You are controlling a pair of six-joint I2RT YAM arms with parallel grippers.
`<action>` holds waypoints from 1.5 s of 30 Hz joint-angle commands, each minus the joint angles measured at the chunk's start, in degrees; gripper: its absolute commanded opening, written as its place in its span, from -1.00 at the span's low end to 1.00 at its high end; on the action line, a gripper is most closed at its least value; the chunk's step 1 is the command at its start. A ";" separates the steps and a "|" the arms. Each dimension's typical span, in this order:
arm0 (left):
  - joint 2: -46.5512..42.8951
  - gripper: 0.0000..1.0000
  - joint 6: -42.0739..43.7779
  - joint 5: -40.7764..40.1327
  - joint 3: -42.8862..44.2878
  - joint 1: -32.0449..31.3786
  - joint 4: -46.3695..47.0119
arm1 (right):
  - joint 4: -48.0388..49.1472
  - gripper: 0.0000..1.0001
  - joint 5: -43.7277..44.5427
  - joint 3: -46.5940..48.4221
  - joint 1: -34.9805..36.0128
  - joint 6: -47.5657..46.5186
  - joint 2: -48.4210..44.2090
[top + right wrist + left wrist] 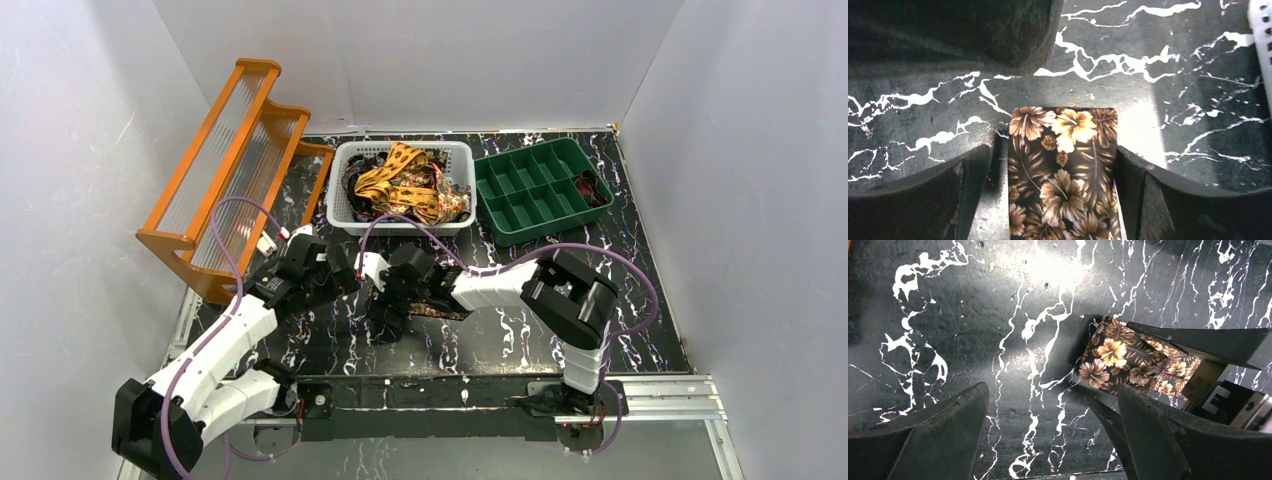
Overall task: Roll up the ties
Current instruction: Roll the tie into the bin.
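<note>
One tie, dark with tan hibiscus flowers, lies on the black marbled table with its end folded over. Its blunt end sits between the fingers of my right gripper, which stands open astride it, not pinching it. The left wrist view shows the same tie end to the upper right, between the right gripper's dark fingers. My left gripper is open over bare table just left of that end. From above, the left gripper and right gripper meet mid-table, and a strip of the tie trails right. More ties fill a basket.
The white basket stands at the back centre. A green compartment tray is to its right with something dark in its far right cell. An orange ribbed rack leans at the back left. Purple cables loop over both arms.
</note>
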 commanded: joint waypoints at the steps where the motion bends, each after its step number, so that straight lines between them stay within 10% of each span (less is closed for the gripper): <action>1: -2.96 0.96 -0.11 1.01 -1.20 0.10 -1.30 | -4.30 0.94 -3.23 1.85 0.04 -2.17 1.72; 11: -4.95 0.96 -3.58 2.06 -4.89 0.11 -0.93 | -4.80 0.12 -6.36 -1.75 -0.06 -2.39 1.03; 17: -4.97 0.96 -4.14 2.41 -5.82 0.15 -0.71 | -4.75 -0.05 -7.80 -4.76 0.01 -3.85 -1.17; 28: -4.79 0.96 -3.92 3.75 -7.11 0.20 0.68 | -6.67 0.96 -8.05 -2.17 0.02 -2.04 -8.75; 34: -3.76 0.96 -3.37 5.31 -8.02 0.20 3.47 | 0.64 0.97 5.92 -11.11 -0.14 12.59 -22.70; 38: -2.92 0.96 -2.65 6.13 -8.49 0.19 5.33 | -2.23 0.97 16.93 -16.80 -1.49 39.49 -30.04; 45: -1.77 0.91 -2.19 9.32 -9.25 0.19 8.48 | -8.66 0.72 3.03 -17.75 -5.93 65.62 -26.91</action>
